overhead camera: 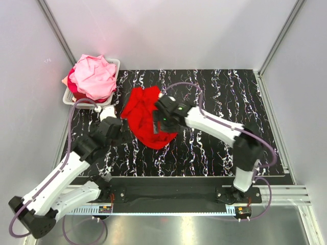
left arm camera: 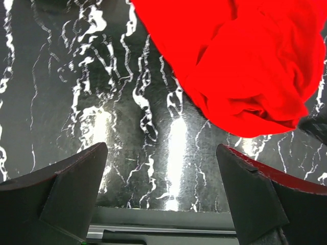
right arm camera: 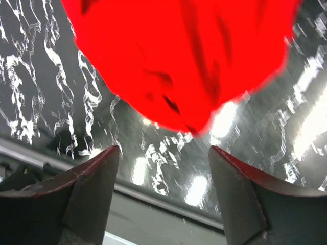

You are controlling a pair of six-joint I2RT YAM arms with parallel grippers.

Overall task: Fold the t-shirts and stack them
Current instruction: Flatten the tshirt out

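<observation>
A bright red t-shirt lies crumpled on the black marbled table, left of centre. My left gripper hangs open just left of it; in the left wrist view the gripper has only table between its fingers, and the red t-shirt lies ahead to the right. My right gripper hovers open over the shirt's right side. Seen from the right wrist, that gripper holds nothing and the red t-shirt is ahead of the fingertips. More t-shirts, a light pink heap, fill the basket.
The white slotted basket stands at the table's far left corner, against the left wall. White walls close in the table on three sides. Bare marbled surface stretches to the right of the red shirt. A metal rail runs along the near edge.
</observation>
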